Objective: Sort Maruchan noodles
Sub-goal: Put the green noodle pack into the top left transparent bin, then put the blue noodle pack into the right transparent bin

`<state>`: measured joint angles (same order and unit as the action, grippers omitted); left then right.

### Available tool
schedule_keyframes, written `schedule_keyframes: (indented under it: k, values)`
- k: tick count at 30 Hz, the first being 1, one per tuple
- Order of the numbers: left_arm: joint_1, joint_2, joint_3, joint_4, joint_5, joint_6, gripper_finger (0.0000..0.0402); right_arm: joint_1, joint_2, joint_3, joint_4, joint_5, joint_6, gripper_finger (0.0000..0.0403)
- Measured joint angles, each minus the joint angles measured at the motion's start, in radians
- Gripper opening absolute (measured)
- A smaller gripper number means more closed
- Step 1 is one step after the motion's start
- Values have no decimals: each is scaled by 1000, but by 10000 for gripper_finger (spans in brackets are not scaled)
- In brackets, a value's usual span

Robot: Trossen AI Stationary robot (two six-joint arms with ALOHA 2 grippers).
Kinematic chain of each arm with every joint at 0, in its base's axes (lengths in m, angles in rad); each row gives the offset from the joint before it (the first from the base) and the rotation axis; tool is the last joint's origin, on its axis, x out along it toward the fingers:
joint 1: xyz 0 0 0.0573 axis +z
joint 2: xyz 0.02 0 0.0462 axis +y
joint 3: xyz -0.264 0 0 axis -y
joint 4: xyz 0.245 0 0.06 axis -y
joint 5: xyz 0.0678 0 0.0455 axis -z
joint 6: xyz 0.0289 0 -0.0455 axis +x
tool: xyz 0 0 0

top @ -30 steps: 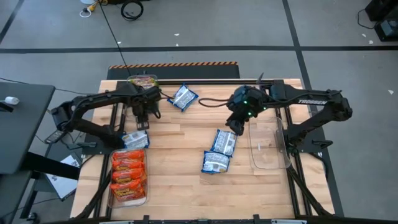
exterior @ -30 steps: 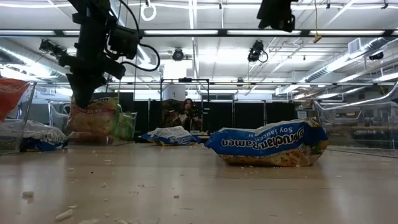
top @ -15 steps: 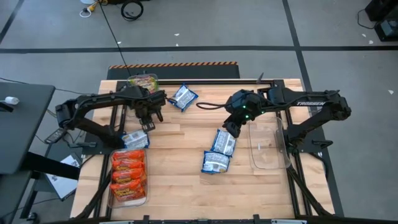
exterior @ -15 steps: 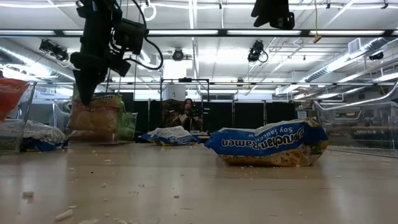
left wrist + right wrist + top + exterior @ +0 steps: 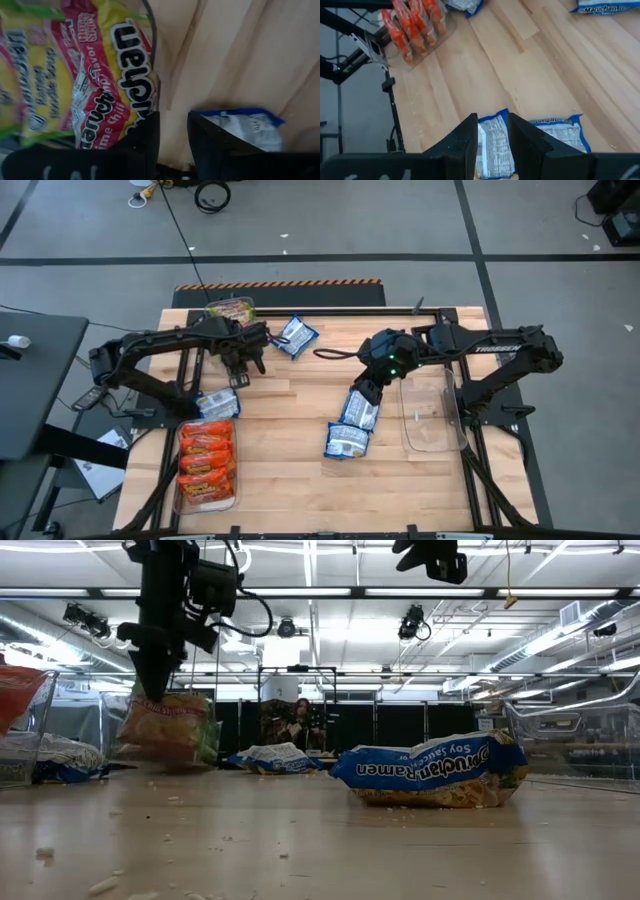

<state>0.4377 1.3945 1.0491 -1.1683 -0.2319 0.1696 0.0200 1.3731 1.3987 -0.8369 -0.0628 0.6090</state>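
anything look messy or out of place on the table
Yes: pale crumbs are scattered over the wooden table, clearest in the low view. One blue-white packet lies beside the end of the bin of orange packets, not with the other blue ones.

A clear plastic bin (image 5: 432, 416) sits on the wooden table (image 5: 290, 470) at its right side. Crumbs (image 5: 103, 885) lie scattered on the tabletop. A person (image 5: 300, 723) sits far behind.

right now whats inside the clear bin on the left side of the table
The left bin holds a row of orange-red noodle packets stacked through it. A blue-white packet lies at its far end. Anything under the packets is covered.
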Motion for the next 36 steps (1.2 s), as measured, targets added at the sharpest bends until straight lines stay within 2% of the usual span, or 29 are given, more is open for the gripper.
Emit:
schedule_keyframes:
  k: [4,9,13,16,20,28,33,36]
  values:
    - [0,-1,19,-9,-31,74,105,-1,0,0,44,3,-6,110]
    - [0,-1,83,-99,-38,71,105,0,0,0,81,46,-40,111]
    - [7,-1,130,-153,80,-3,105,-5,0,0,94,72,-79,112]
    - [19,-1,124,-143,165,-83,105,-10,0,0,105,72,-102,112]
    - [32,15,97,-99,230,-185,105,-10,0,0,111,72,-117,112]
    - [22,3,89,-79,167,-206,105,-10,0,0,111,92,-136,112]
    - [47,-2,90,-33,68,-273,105,-11,0,0,111,121,-135,113]
    - [86,-2,90,59,92,-319,105,-11,0,0,117,140,-133,114]
